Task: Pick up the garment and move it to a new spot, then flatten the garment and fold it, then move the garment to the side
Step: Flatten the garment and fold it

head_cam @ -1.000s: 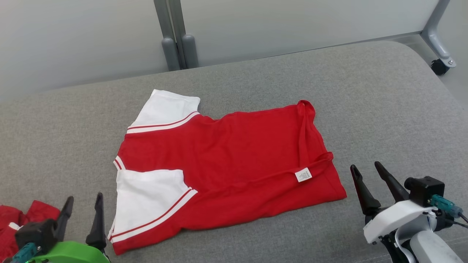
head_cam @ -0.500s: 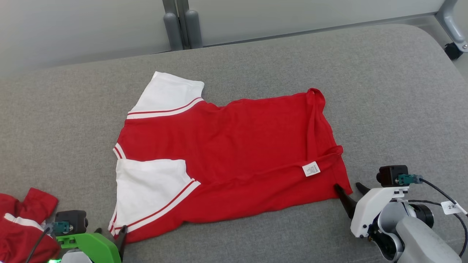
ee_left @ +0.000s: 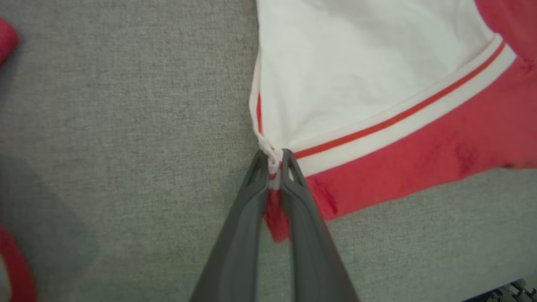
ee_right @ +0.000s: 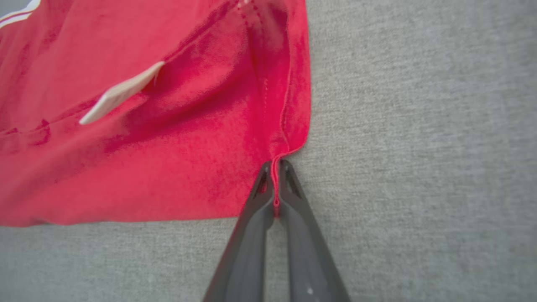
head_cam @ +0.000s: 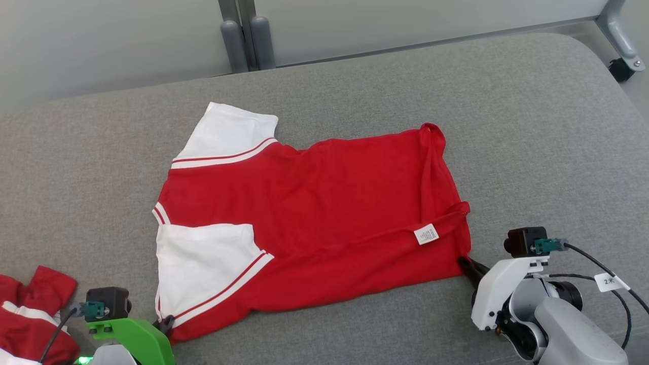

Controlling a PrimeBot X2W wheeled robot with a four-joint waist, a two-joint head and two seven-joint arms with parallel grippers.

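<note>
1. Far left, a crumpled red-and-white heap (head_cam: 28, 314) sits at the cushion's near edge, apart from the action. It's not our piece, as far as I can judge.
2. Next, the left gripper (ee_left: 275, 158). Its jaws are pinched together on the garment's near-left corner, right where the white sleeve (head_cam: 203, 263) meets the red body. Only a thin twist of cloth sits between the tips.
3. The garment (head_cam: 324, 213), a red tee with 2 white sleeves, lies spread across the middle of the grey cushion (head_cam: 532, 126). The collar end is to the left and the hem to the right. It's mostly flat, with a ridge running toward the label (head_cam: 426, 234).
4. Over to the right gripper (ee_right: 275, 167). It's clamped tight as well, on the near-right corner of the hem, biting just the stitched edge.
5. My read: with both near corners held, a lift or a fold away from the robot looks like the next move.
6. Now the risks:
   - Each grip is shallow, so a sharp pull could slide a corner out, and 1 lost corner would drop the tee in a heap.
   - If the arms rise unevenly, or don't hold the cloth taut, the middle sags and the ridge by the label sets as a crease.
   - The near sleeve, lying over the red body, may flop loose on the lift.
   - A swing to the left could drag cloth onto that other heap.
</note>
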